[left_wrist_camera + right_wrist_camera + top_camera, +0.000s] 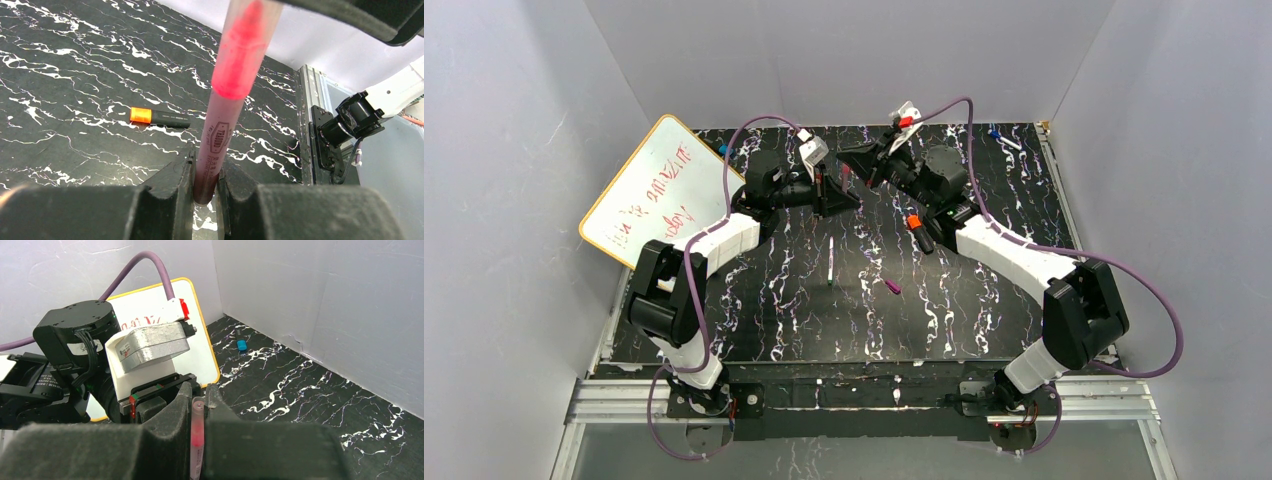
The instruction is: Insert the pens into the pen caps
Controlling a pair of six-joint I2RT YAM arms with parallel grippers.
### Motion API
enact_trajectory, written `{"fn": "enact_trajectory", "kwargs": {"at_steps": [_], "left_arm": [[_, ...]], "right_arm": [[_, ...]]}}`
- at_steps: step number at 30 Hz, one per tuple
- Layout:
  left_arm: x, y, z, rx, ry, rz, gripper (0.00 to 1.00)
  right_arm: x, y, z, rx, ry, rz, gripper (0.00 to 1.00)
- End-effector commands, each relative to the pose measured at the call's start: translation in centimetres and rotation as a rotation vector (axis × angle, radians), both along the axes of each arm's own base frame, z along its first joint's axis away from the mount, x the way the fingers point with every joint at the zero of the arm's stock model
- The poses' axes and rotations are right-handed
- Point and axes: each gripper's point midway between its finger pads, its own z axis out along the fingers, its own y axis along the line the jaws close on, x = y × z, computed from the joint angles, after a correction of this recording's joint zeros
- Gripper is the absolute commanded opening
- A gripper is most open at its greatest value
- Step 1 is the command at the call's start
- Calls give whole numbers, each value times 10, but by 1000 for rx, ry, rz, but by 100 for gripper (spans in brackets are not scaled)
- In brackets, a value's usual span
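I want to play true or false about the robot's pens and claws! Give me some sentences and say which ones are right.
The left claw is shut on the pink pen. True.
The right claw is open and empty. False: it also grips the pink pen.
The black pen with the orange tip is in a claw. False: it lies on the table.
The whitish pen lies on the table. True.

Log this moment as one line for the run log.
left gripper: shut on pink pen | right gripper: shut on its other end | lying loose: black pen, white pen, magenta cap
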Motion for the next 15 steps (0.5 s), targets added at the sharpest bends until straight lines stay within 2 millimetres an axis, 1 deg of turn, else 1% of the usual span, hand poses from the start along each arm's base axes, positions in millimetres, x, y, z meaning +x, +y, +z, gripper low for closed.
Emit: {"fn": "enact_trajectory", "kwargs": {"at_steps": [1, 5, 15], "left_arm": [[19, 34, 190, -251, -472, 209, 0], [20, 35, 190, -251, -469, 211, 0], [25, 38, 199, -261, -481, 215, 0]], "right_arm": [[-111, 11, -194, -396, 578, 326, 1], [-114, 11, -198, -396, 593, 332, 1], [-119, 8, -209, -396, 619, 336, 1]]}}
